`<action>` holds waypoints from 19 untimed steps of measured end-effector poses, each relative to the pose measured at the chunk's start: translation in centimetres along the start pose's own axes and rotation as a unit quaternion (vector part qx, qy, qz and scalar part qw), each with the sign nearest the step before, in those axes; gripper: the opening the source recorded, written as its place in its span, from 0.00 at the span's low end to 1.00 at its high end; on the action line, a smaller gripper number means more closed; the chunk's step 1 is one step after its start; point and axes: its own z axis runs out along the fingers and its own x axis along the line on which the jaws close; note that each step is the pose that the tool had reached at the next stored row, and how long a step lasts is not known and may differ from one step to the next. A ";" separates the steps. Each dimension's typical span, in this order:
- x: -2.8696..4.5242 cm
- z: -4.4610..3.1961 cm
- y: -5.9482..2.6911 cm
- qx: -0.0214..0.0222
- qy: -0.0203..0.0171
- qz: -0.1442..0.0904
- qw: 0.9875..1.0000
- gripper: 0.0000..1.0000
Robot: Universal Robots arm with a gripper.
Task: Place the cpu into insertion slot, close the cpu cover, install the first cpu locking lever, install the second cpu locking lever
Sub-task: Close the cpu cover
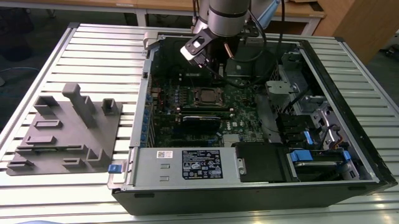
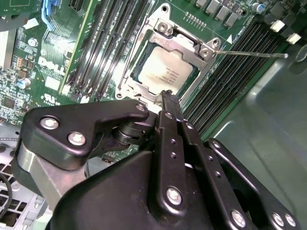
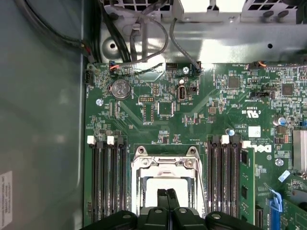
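Observation:
The cpu (image 2: 165, 72) lies flat in the insertion slot (image 1: 208, 95) on the green motherboard, its dull silver top facing up. The cpu cover (image 2: 140, 56) is down over it, framing the chip; both wrist views show this, with the cover (image 3: 165, 163) and the cpu (image 3: 156, 184) just beyond my fingertips. One thin locking lever (image 2: 249, 53) juts out sideways from a corner of the socket, unlatched. My gripper (image 2: 167, 96) hovers just above the socket's near edge, shut, with nothing between its fingers. In the exterior view the gripper (image 1: 201, 59) hangs inside the open case, above and behind the slot.
Black memory slots (image 3: 108, 182) flank the socket on both sides. The computer case wall (image 2: 259, 124) and cables (image 1: 249, 56) stand close by. A power supply (image 1: 199, 164) and drive bays (image 1: 318, 158) fill the case front. A grey fixture (image 1: 68, 135) sits at the exterior view's left.

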 end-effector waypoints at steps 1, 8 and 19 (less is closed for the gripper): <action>0.00 0.09 -0.06 0.000 0.000 0.000 1.000 0.11; -0.07 0.53 -0.46 0.000 0.000 0.000 1.000 0.11; -0.07 0.53 -0.47 0.000 0.000 -0.006 1.000 0.11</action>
